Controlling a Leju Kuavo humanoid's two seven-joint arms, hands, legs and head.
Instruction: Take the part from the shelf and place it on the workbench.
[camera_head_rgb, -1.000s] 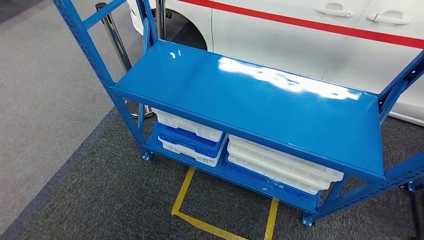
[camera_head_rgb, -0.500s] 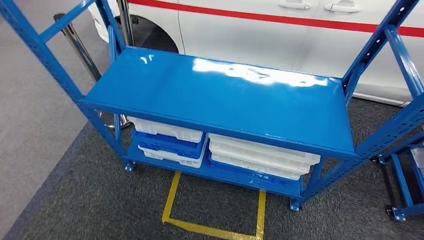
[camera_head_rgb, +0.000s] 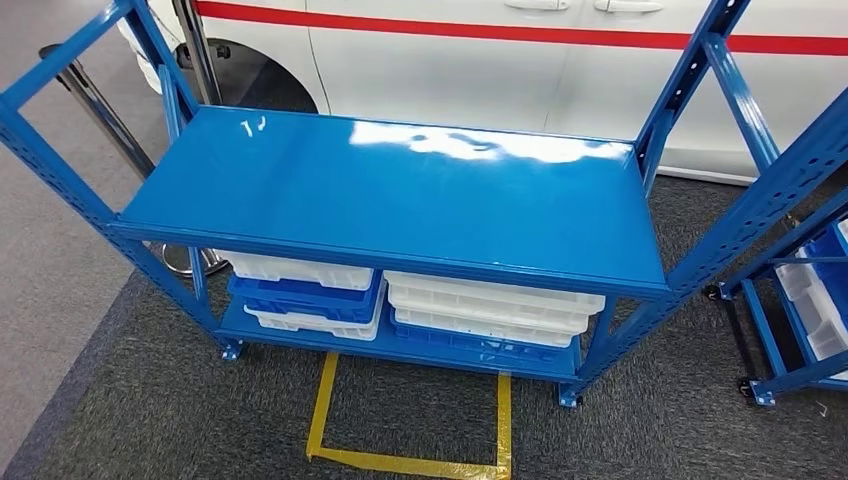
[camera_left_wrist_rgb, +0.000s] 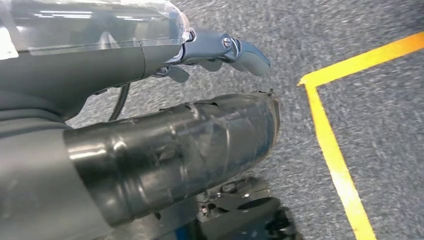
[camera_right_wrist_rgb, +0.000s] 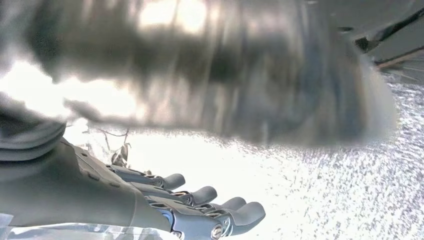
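Head view looks down on a blue shelf (camera_head_rgb: 400, 200) whose glossy top board carries nothing I can make out as a part; on the board beneath sit two stacks of white and blue trays (camera_head_rgb: 400, 295), and whether a part lies inside any of them cannot be told from here. A second blue rack (camera_head_rgb: 800, 290) with similar trays shows at the right edge, a white car (camera_head_rgb: 480, 50) stands behind, and yellow tape (camera_head_rgb: 410, 440) marks a box on the grey carpet in front of the shelf.

By my reading the task is barely begun: nothing is picked up, no workbench is visible, and finding the part, reaching, lifting and carrying all remain.

The left hand (camera_left_wrist_rgb: 215, 55) hangs over the carpet near a corner of the tape, fingers loosely apart and holding nothing. The right hand (camera_right_wrist_rgb: 200, 210) also hangs low over bright, washed-out floor, fingers side by side and slightly curled, nothing in them. Both hands seem well apart from the shelf and its trays, so the part, wherever it sits, is out of reach for now
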